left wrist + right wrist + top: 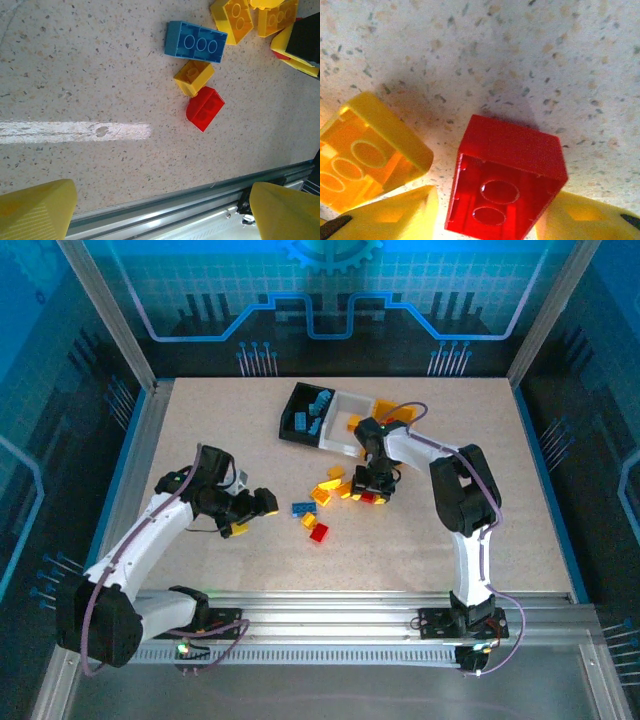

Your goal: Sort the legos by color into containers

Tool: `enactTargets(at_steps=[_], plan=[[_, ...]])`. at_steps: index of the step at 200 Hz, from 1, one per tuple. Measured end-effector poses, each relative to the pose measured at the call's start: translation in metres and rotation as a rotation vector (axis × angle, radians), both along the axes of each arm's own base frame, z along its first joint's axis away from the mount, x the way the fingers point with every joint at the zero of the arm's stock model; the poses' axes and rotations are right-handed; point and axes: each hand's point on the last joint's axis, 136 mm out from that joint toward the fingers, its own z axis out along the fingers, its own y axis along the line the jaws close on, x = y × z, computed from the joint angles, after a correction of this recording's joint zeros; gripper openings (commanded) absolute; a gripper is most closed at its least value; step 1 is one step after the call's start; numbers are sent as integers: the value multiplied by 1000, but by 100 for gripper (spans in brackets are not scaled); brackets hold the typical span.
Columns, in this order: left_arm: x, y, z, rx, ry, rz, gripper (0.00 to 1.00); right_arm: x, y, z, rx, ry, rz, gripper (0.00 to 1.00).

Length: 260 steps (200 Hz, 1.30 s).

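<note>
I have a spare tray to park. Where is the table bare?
Bare: the far-left table beside the containers, and the right side beyond the right arm. Crowded: the middle, legos around the right gripper.

No words, numbers or brand names readable from any of my cameras, nearest thing to a sign a blue gear emblem [330, 250] on the back wall [330, 290]

Surface: speckled beige tabletop [200, 420].
Far centre: row of three joined plastic bins [298, 437] (black, white, yellow-orange).
Middle: blue studded plastic brick [302, 508], red studded plastic brick [319, 532], yellow studded plastic bricks [329, 487], close together.
</note>
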Motion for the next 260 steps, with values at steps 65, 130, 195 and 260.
enactTargets(at_steps=[65,130,195,260], plan=[[0,0,0,0,-1,0,91,13,-19,-2,-13,-15,-38,51],[2,-1,-3,0,7,4,92,11,-25,-1,-26,-13,-41,33],[7,-9,-12,-17,27,-2,92,35,-37,68,46,-163,-96,33],[-7,-42,-20,-24,55,-98,92,125,-60,113,109,-327,-191,42]])
